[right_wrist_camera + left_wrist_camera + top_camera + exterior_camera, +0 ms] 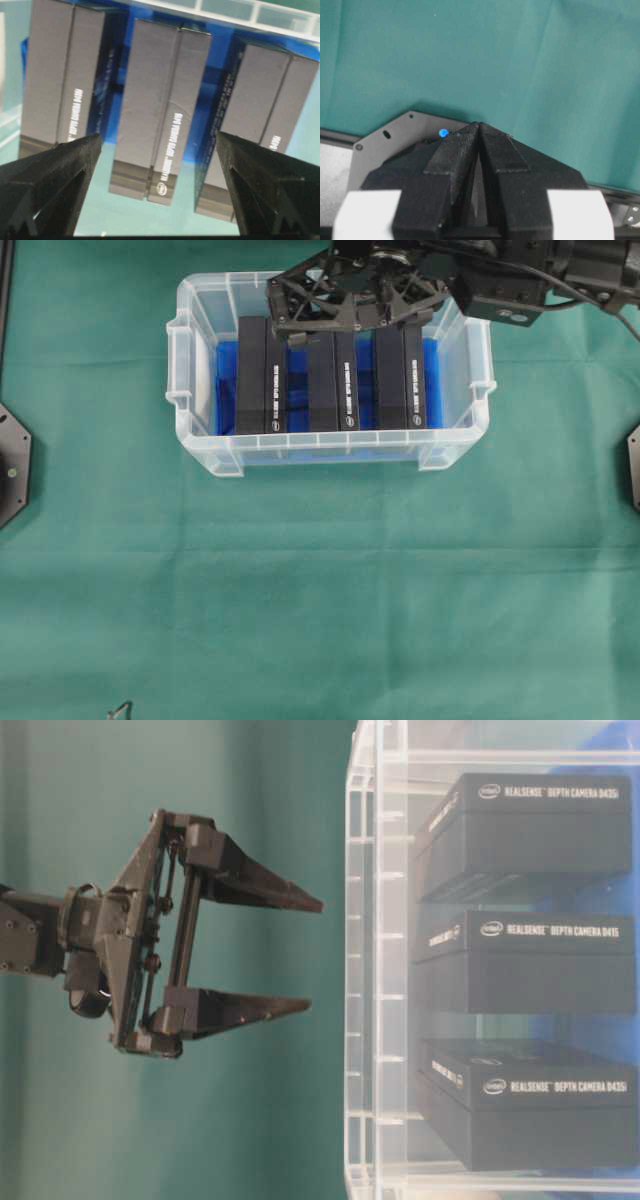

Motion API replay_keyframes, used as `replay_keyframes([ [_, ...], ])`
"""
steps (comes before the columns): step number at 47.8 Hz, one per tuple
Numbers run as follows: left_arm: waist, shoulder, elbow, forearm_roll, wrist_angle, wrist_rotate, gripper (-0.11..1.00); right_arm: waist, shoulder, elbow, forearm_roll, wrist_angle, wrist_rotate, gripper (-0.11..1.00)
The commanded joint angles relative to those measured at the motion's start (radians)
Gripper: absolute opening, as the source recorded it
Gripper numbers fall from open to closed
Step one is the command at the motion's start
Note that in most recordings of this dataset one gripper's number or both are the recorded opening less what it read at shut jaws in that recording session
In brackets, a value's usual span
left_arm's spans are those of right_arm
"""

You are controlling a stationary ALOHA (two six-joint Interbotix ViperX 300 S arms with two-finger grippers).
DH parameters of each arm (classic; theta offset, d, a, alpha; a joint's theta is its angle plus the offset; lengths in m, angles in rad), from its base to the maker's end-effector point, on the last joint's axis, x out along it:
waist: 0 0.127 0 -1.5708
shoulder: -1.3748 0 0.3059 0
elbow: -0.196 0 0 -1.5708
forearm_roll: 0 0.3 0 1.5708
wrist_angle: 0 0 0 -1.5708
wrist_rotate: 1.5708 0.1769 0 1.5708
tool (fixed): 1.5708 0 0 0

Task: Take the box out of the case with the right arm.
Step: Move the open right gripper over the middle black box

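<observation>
The clear case [205, 445] holds three black boxes on edge over a blue sheet: left [262, 375], middle [333, 380] and right [400, 375]. My right gripper [345, 325] hangs open over the back end of the middle box, touching nothing. In the right wrist view its gripper [159, 136] frames the middle box [160, 100], with one fingertip [85, 155] on each side and well apart from it. In the table-level view the gripper [314, 955] stops just short of the case wall [360, 970]. My left gripper [478, 125] is shut and empty over a grey base plate [385, 142].
Green cloth [320, 590] covers the table around the case. Black arm base plates sit at the left edge [12, 465] and right edge [633, 465]. The right arm's body [520, 280] reaches in from the upper right.
</observation>
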Motion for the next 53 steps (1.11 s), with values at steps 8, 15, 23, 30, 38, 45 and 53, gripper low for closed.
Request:
replay_keyframes([
  [8, 0.008, 0.005, -0.018, 0.003, -0.003, 0.000, 0.03, 0.003, -0.015, -0.031, 0.003, -0.011, -0.002, 0.93],
  [15, 0.015, 0.005, -0.018, 0.003, -0.003, 0.002, 0.03, 0.003, -0.012, -0.029, 0.003, -0.011, -0.002, 0.93],
  [23, 0.025, 0.005, -0.018, 0.003, -0.003, 0.002, 0.03, 0.006, -0.009, -0.029, 0.008, -0.012, -0.002, 0.93],
  [30, 0.028, 0.005, -0.018, 0.003, -0.003, 0.002, 0.03, 0.008, -0.008, -0.031, 0.011, -0.031, -0.002, 0.93],
  [38, 0.028, 0.005, -0.018, 0.003, -0.003, 0.002, 0.03, 0.008, -0.006, -0.031, 0.009, -0.032, -0.002, 0.93],
  [45, 0.028, 0.005, -0.018, 0.003, -0.003, 0.002, 0.03, 0.006, -0.006, -0.031, 0.009, -0.032, -0.003, 0.93],
  [53, 0.028, 0.005, -0.018, 0.003, -0.003, 0.002, 0.03, 0.008, -0.005, -0.031, 0.009, -0.034, -0.002, 0.93],
])
